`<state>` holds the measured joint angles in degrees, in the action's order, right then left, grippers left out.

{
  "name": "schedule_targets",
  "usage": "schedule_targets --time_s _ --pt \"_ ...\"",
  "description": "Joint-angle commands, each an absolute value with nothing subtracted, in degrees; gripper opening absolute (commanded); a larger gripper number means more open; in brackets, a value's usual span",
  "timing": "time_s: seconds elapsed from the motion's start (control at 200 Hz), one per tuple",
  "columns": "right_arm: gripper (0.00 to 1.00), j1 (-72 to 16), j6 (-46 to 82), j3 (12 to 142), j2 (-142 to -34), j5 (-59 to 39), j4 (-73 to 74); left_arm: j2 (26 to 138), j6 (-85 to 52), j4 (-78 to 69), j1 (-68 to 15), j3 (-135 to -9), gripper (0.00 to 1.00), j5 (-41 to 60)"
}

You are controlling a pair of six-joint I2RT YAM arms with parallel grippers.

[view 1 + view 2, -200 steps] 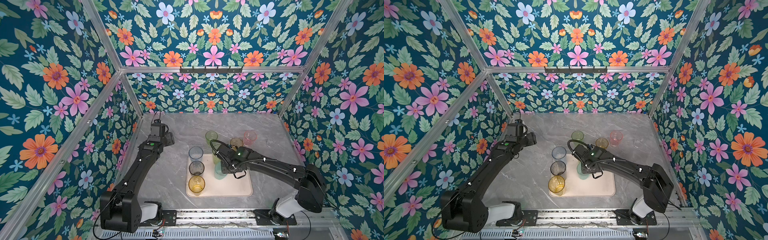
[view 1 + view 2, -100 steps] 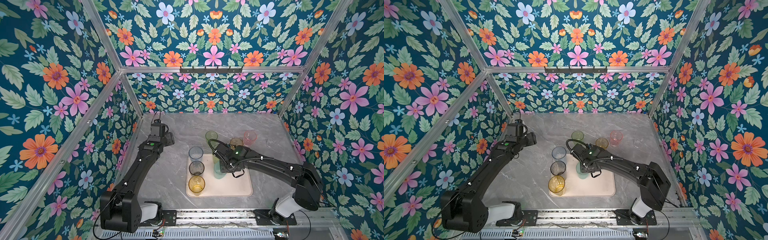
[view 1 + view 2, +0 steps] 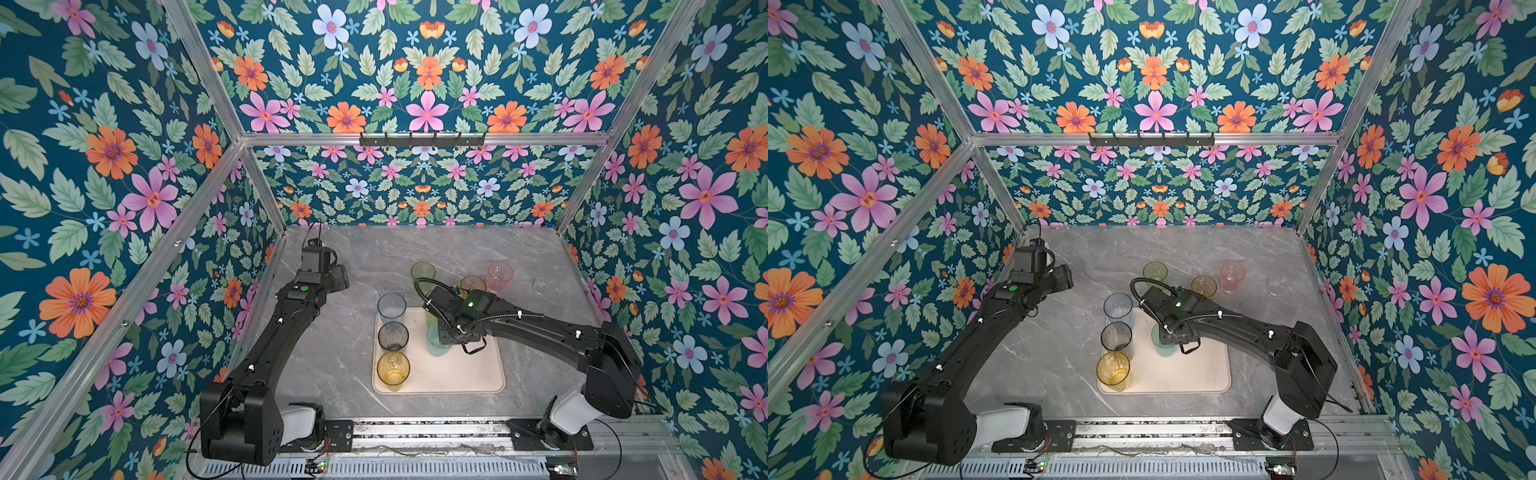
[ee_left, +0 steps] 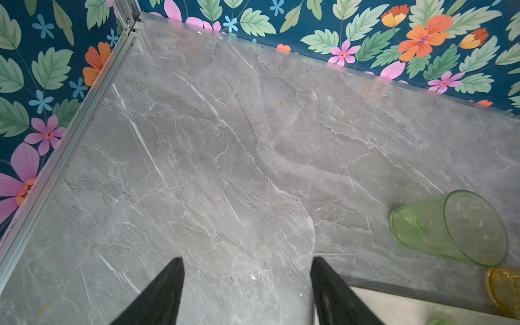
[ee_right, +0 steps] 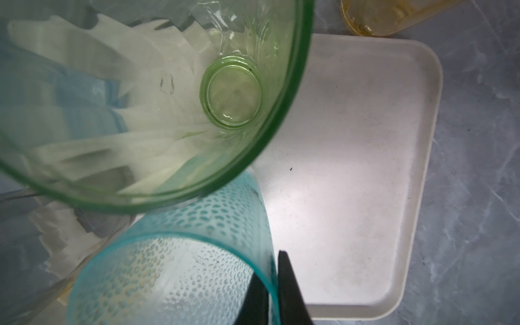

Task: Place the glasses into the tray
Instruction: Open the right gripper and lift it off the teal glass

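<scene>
Right pincer (image 5: pixel 268 266) nips the teal glass (image 5: pixel 168 267) over the tray (image 5: pixel 365 197).
In both top views the tapered teal glass (image 3: pixel 436 349) (image 3: pixel 1163 350) sits under the right pincer, above the flat beige tray (image 3: pixel 478 374) with rounded corners. Left wrist view: the left pincer (image 4: pixel 247 259) stands wide apart and empty over the veined grey marble table (image 4: pixel 225 140). Right wrist view: the black fingers (image 5: pixel 291 295) squeeze the thin dimpled wall, one inside and one outside.

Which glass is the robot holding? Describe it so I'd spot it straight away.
Find the pale tray on the grey marble table. Near its middle, the right arm's fingers pinch the rim of a teal glass. Unlike the green glass beside it, its wall is blue-green and covered in small bumps.
</scene>
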<state>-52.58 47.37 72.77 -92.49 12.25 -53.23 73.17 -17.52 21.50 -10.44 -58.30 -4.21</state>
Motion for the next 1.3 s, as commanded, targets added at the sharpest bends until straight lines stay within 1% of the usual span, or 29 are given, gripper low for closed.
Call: schedule_targets --time_s 0.0,0.235,0.475,0.845,1.0,1.295 --pt "0.05 -52.65 48.52 73.53 -92.94 14.28 -55.51 73.21 -17.25 21.45 -10.37 -58.54 0.74 -4.04" --pt "0.05 -52.64 48.47 74.57 -94.36 14.30 -56.80 73.26 -17.30 21.45 -10.37 -58.54 0.74 -3.87" --pt "0.17 -52.65 48.71 74.44 -94.28 14.13 -56.53 73.17 -17.30 21.45 -10.35 -58.54 0.74 -4.22" --pt "0.33 -52.60 48.91 74.58 -92.43 13.80 -56.68 73.21 -17.31 21.48 -10.37 -58.54 0.74 -4.13" --pt "0.37 -52.61 48.57 75.78 -90.60 13.71 -57.76 73.19 -17.31 21.53 -10.37 -58.53 0.74 -4.21" --pt "0.40 -52.62 45.56 80.41 -86.59 16.32 -60.82 73.04 -17.15 21.53 -10.37 -58.58 0.74 -4.48"
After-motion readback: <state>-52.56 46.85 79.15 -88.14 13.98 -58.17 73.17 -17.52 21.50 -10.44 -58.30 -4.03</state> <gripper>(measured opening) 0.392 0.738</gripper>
